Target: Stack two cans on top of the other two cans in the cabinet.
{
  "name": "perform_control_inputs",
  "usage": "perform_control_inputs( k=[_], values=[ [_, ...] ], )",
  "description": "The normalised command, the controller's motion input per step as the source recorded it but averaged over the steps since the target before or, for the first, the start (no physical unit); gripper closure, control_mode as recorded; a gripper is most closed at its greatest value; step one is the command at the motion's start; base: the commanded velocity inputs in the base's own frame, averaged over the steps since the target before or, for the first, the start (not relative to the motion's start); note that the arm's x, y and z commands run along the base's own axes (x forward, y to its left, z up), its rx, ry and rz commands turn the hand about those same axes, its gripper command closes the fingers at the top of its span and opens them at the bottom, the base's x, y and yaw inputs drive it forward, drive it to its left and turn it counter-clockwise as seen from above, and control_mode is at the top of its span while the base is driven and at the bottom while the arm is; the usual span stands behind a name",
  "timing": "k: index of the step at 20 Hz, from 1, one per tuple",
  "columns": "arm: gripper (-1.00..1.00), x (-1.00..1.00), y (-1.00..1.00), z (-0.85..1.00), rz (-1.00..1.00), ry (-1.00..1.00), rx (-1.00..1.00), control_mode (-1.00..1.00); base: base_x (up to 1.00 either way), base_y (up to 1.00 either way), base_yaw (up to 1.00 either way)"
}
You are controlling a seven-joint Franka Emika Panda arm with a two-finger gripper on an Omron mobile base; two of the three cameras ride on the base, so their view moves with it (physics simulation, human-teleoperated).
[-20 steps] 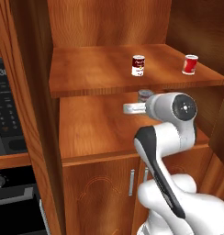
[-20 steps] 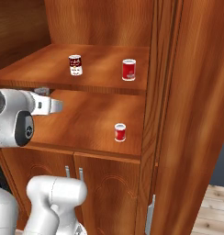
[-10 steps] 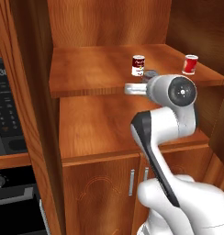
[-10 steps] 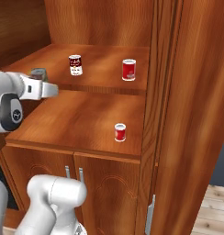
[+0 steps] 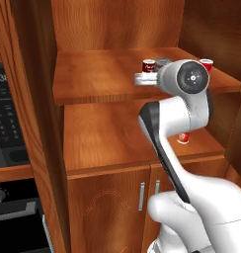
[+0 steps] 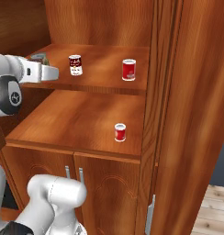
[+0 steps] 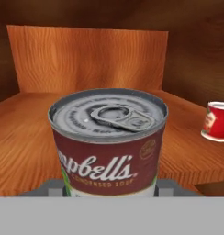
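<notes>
We read the pincer (image 7: 109,184) as closed on the grey-green can (image 7: 109,142); in the hand view the two tips flank its base, and its silver pull-tab lid sits mid-frame; in the right base view the same can rides at the upper left, over the front edge of the upper shelf (image 6: 102,80) of the cabinet (image 6: 178,114).

The red-over-white can (image 6: 75,65) stands upright on that shelf just beyond it; the plain red can (image 6: 128,69) stands further right, well apart; the small red can (image 6: 120,132) waits on the lower shelf at centre frame.

To place well, we judge the held can must rise until its base clears the target's lid; then travel level, centre over that lid, and descend straight; any tilt or sideways nudge could topple the target; the pincer should open only once the weight rests squarely.
</notes>
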Motion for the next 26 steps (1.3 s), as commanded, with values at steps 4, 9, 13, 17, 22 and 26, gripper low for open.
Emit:
perform_control_inputs(
  k=[4, 9, 13, 17, 22, 26],
  values=[
    [1.00, 0.29, -0.06, 0.30, 0.00, 0.00, -0.09, -1.00, 0.00, 0.00, 0.00],
    [1.00, 0.38, -0.09, 0.17, 0.00, 0.00, -0.09, -1.00, 0.00, 0.00, 0.00],
    [1.00, 0.40, -0.13, 0.05, 0.00, 0.00, -0.04, -1.00, 0.00, 0.00, 0.00],
    [1.00, 0.32, -0.12, 0.12, 0.00, 0.00, 0.00, -1.00, 0.00, 0.00, 0.00],
    [1.00, 0.24, -0.07, 0.12, 0.00, 0.00, 0.00, -1.00, 0.00, 0.00, 0.00],
    [1.00, 0.33, -0.09, 0.02, 0.00, 0.00, 0.01, -1.00, 0.00, 0.00, 0.00]
  ],
)
